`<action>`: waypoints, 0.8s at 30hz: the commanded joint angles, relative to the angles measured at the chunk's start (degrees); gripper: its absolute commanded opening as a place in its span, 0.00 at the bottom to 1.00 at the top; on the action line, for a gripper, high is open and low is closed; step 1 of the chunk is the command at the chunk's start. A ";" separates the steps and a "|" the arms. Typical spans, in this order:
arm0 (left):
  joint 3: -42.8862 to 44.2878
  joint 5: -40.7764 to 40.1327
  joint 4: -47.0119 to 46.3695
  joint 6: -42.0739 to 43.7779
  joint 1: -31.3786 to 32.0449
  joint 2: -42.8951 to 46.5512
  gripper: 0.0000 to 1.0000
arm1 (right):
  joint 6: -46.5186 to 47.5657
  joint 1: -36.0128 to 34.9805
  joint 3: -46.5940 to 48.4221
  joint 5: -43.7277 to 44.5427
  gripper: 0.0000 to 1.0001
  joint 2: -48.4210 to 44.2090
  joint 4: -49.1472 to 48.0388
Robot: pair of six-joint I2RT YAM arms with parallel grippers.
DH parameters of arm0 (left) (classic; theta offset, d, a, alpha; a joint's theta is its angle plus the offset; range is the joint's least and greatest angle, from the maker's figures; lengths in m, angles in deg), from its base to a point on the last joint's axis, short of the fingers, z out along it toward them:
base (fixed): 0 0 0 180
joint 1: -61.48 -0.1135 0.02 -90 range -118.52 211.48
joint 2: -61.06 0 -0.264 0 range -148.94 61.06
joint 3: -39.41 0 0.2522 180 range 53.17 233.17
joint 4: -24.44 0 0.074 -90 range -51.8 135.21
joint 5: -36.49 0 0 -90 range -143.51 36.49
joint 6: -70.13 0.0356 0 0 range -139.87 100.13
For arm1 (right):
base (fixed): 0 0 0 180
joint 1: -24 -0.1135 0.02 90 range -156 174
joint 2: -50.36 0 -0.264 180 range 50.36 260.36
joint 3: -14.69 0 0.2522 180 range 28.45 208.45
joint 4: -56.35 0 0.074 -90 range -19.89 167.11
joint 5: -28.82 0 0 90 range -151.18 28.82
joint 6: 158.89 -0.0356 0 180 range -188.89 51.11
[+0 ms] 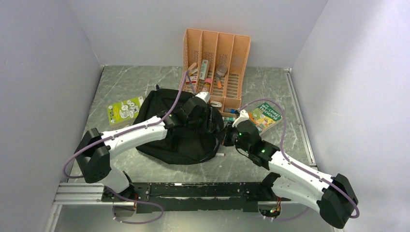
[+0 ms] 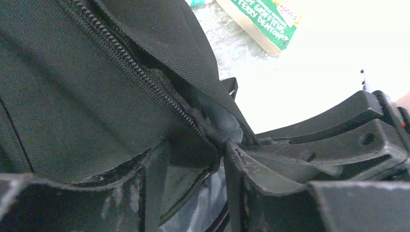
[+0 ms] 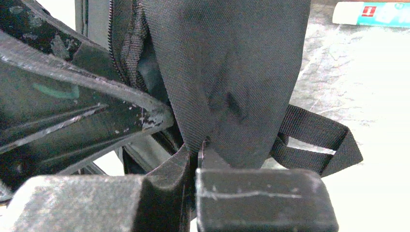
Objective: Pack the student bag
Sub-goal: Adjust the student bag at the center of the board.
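— Well, seeing into the backpack (image 1: 179,140) at all?
— Hardly. Lying in the middle of the table (image 1: 140,79), black on black, with the left arm (image 1: 140,130) crossing over and hiding the top edge. Showing only a sliver of grey lining (image 2: 223,118) beside the zip (image 2: 145,79), in the left wrist view.
— And gripping?
— Clamping tight with the right gripper (image 3: 197,159) on a fold of fabric at the right edge, just beside a strap loop (image 3: 314,140). Straddling the zip edge with the left gripper (image 2: 196,150), jaws partly apart; pinching or merely bracketing, not managing to tell.
— Reading anything?
— Making out "GRIFFITHS" and "TERRY DENTON" on the green book (image 2: 263,21), cut off by the frame edge. Failing on the yellow-green book (image 1: 124,110) and the teal-and-white tube (image 3: 372,12), both too blurred.
— Counting?
— Counting two books, one to each side of the backpack, and one orange file rack (image 1: 217,48) behind, four slots, holding small items too tiny for naming.
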 commanded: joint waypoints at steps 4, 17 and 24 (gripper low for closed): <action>2.82 -3.65 1.02 1.52 0.43 -0.13 0.23 | 0.48 0.26 0.08 1.31 0.00 -1.10 -0.89; 5.77 0.93 10.56 10.40 -10.66 4.04 0.05 | 2.91 0.24 2.19 7.72 0.00 -0.69 6.67; 8.48 2.78 19.07 20.42 -21.03 5.85 0.05 | 3.41 0.26 1.71 8.97 0.00 -0.81 7.44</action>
